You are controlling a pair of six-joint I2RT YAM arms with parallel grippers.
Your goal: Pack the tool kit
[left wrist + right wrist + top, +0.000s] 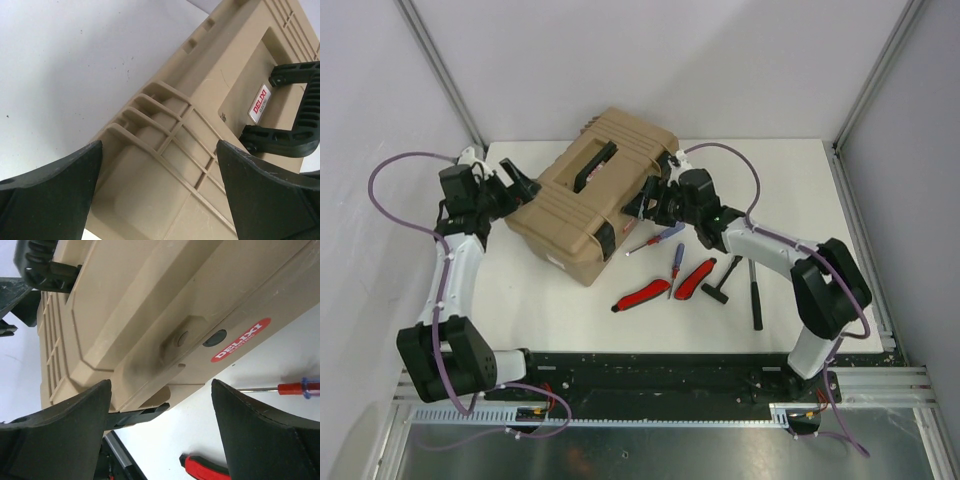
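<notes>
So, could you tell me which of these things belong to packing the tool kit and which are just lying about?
For the job: tan toolbox; screwdriver beside it; second screwdriver; left red-handled item; right red-handled item; black hammer; long black item.
Just there: white table; purple arm cables.

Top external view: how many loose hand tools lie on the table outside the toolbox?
6, beside the toolbox: two screwdrivers, two red-handled tools, a black hammer, a long black tool. The right arm may hide others.
</notes>
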